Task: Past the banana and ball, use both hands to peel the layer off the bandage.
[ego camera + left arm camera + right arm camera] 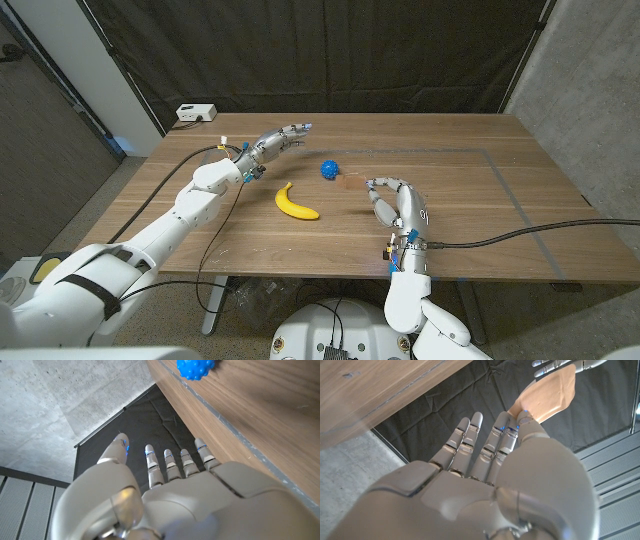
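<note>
Two hands are up off the bench (450, 200) and you have the bandage (551, 394) in one of them. In the right wrist view your right hand (485, 475) pinches the tan strip at its near end between thumb and fingers (501, 427), and the strip stands out past the fingertips toward the upper right of that frame. In the head view that hand (398, 205) sits right of centre, with a small tan patch just off its fingertips; the strip is too small there to read further.

Your left hand (272, 142) is raised in the upper middle-left of the head view, fingers held out straight and apart, holding nothing. Its fingertips show at the top right corner of the right wrist view, just beside the far end of the bandage; I cannot tell whether they touch it.

The banana (296, 204) lies on the bench between the two arms, and the blue ball (329, 168) sits just above and right of it; the ball (195, 367) also shows at the top of the left wrist view.

By my reading, the pick-up is done and the peel is not begun: no layer looks lifted. What is left for you is to close the left fingers on the free end or backing tab, then draw the hands apart.
</note>
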Available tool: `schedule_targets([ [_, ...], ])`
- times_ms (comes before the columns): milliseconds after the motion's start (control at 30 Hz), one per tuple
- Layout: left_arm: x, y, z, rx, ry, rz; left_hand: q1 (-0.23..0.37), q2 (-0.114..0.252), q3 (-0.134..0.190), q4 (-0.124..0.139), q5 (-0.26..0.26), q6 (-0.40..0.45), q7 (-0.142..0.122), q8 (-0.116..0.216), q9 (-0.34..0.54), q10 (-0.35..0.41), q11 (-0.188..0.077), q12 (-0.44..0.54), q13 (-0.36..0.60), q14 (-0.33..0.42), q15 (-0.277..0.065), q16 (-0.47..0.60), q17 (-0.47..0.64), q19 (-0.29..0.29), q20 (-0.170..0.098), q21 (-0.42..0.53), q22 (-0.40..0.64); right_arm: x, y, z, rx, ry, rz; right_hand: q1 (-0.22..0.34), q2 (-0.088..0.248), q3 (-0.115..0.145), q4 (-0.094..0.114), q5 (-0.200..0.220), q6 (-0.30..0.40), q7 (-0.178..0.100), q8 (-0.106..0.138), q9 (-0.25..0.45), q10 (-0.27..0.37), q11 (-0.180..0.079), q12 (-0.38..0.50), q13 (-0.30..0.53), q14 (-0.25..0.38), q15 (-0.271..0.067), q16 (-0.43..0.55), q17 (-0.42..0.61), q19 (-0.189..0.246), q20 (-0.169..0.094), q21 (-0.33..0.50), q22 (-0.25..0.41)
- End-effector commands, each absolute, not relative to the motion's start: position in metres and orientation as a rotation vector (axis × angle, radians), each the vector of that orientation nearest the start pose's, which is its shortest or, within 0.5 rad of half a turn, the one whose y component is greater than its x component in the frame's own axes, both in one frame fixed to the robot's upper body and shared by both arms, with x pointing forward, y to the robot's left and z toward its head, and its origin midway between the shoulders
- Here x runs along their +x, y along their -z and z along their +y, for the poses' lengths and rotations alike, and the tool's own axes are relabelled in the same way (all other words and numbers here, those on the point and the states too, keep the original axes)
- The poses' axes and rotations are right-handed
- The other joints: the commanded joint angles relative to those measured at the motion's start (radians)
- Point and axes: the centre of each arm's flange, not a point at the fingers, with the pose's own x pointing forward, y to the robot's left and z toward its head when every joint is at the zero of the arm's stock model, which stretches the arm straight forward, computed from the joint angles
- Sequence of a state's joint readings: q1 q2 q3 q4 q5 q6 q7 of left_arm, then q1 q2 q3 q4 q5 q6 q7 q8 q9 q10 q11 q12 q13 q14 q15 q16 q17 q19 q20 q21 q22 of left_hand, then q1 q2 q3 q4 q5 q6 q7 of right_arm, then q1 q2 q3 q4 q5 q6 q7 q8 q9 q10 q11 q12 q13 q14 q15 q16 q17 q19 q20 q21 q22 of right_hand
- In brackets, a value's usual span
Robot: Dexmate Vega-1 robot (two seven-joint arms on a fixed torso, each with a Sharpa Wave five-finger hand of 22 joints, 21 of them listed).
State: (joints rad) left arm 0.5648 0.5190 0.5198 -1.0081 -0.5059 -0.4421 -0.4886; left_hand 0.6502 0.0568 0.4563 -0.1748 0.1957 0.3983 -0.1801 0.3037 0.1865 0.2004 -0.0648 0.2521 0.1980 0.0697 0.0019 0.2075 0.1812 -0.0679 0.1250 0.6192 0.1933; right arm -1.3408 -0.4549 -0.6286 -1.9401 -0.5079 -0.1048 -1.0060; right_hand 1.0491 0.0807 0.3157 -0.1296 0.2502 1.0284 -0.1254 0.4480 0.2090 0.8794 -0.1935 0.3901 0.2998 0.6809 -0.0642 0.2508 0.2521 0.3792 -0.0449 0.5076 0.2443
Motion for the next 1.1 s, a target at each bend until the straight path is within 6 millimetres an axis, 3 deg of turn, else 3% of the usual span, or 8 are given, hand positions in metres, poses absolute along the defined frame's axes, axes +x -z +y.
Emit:
schedule_targets([
  [33, 0.659, -0.034, 0.239, 0.461, 0.612, -0.711, 0.048, -0.036, -0.003, -0.002, 0.0, 0.078, 0.005, 0.026, 0.003, 0.038, -0.012, 0.008, 0.005, 0.025, -0.002, 0.006, 0.006, 0.016, 0.007, 0.007, 0.005, 0.452, 0.138, -0.131, -0.425, 0.421, -0.92, 0.003, 0.002, -0.007, 0.0, -0.004, 0.028, -0.035, 0.009, 0.017, -0.01, -0.001, -0.004, 0.006, -0.004, -0.171, -0.004, 0.001, -0.007, -0.062, 0.007, 0.004],
  [67, 0.658, -0.034, 0.236, 0.465, 0.618, -0.717, 0.064, -0.045, -0.004, -0.001, 0.002, 0.11, 0.023, 0.036, 0.004, 0.049, -0.02, 0.009, 0.006, 0.03, -0.004, 0.007, 0.007, 0.023, 0.007, 0.009, 0.005, 0.453, 0.137, -0.13, -0.426, 0.419, -0.925, 0.002, 0.002, -0.008, 0.001, -0.004, 0.028, -0.039, 0.008, 0.017, -0.012, -0.001, -0.005, 0.006, -0.005, -0.17, -0.005, 0.001, -0.009, -0.063, 0.007, 0.004],
  [100, 0.656, -0.035, 0.232, 0.47, 0.624, -0.72, 0.083, -0.052, -0.005, 0.006, 0.005, 0.159, 0.059, 0.051, 0.006, 0.054, -0.022, 0.005, 0.007, 0.037, -0.004, 0.009, 0.01, 0.029, 0.011, 0.01, 0.005, 0.453, 0.137, -0.13, -0.426, 0.417, -0.928, 0.002, 0.003, -0.009, 0.001, -0.004, 0.028, -0.039, 0.008, 0.015, -0.014, -0.001, -0.006, 0.007, -0.005, -0.17, -0.006, 0.0, -0.009, -0.063, 0.008, 0.005],
  [167, 0.653, -0.036, 0.225, 0.486, 0.632, -0.729, 0.104, -0.044, 0.001, 0.011, 0.01, 0.205, 0.068, 0.065, 0.008, 0.069, -0.027, 0.005, 0.008, 0.048, -0.001, 0.014, 0.013, 0.043, 0.015, 0.014, 0.006, 0.454, 0.136, -0.129, -0.415, 0.415, -0.929, 0.001, 0.001, -0.011, 0.002, -0.004, 0.029, -0.041, 0.007, 0.015, -0.017, -0.001, -0.007, 0.008, -0.009, -0.169, -0.009, -0.001, -0.011, -0.063, 0.009, 0.006],
  [267, 0.65, -0.038, 0.214, 0.501, 0.653, -0.745, 0.117, -0.043, 0.004, 0.008, 0.012, 0.203, 0.068, 0.063, 0.009, 0.072, -0.028, 0.004, 0.008, 0.054, -0.002, 0.015, 0.013, 0.054, 0.014, 0.018, 0.006, 0.455, 0.135, -0.127, -0.395, 0.423, -0.934, 0.0, -0.001, -0.014, 0.002, -0.004, 0.03, -0.043, 0.008, 0.016, -0.022, -0.001, -0.008, 0.008, -0.014, -0.168, -0.013, -0.002, -0.015, -0.066, 0.01, 0.007],
  [500, 0.645, -0.044, 0.195, 0.526, 0.735, -0.765, 0.123, -0.087, -0.023, 0.019, 0.014, 0.131, 0.024, 0.025, 0.009, 0.054, -0.024, -0.012, 0.01, 0.043, -0.001, 0.009, 0.016, 0.047, 0.014, 0.013, 0.006, 0.455, 0.133, -0.126, -0.418, 0.436, -0.95, -0.002, 0.002, -0.02, 0.006, -0.003, 0.031, -0.049, 0.01, 0.02, -0.036, -0.002, -0.013, 0.011, -0.024, -0.17, -0.021, -0.004, -0.025, -0.069, 0.014, 0.012],
  [667, 0.64, -0.048, 0.186, 0.541, 0.769, -0.78, 0.119, -0.103, -0.035, 0.023, 0.017, 0.121, 0.008, 0.017, 0.009, 0.047, -0.019, -0.017, 0.011, 0.035, 0.004, 0.006, 0.017, 0.045, 0.017, 0.011, 0.006, 0.456, 0.134, -0.124, -0.432, 0.463, -0.965, -0.002, 0.003, -0.024, 0.008, -0.002, 0.028, -0.052, 0.009, 0.02, -0.039, -0.002, -0.014, 0.013, -0.027, -0.17, -0.024, -0.005, -0.031, -0.072, 0.016, 0.014],
  [1100, 0.629, -0.056, 0.169, 0.58, 0.81, -0.82, 0.12, -0.128, -0.053, 0.025, 0.03, 0.134, -0.003, 0.015, 0.01, 0.042, -0.021, -0.021, 0.012, 0.031, 0.009, 0.005, 0.019, 0.043, 0.023, 0.008, 0.006, 0.462, 0.128, -0.113, -0.485, 0.461, -1.012, -0.005, 0.002, -0.037, 0.012, 0.001, 0.033, -0.073, 0.006, 0.018, -0.048, -0.004, -0.016, 0.019, -0.031, -0.171, -0.028, -0.006, -0.042, -0.077, 0.024, 0.019],
])
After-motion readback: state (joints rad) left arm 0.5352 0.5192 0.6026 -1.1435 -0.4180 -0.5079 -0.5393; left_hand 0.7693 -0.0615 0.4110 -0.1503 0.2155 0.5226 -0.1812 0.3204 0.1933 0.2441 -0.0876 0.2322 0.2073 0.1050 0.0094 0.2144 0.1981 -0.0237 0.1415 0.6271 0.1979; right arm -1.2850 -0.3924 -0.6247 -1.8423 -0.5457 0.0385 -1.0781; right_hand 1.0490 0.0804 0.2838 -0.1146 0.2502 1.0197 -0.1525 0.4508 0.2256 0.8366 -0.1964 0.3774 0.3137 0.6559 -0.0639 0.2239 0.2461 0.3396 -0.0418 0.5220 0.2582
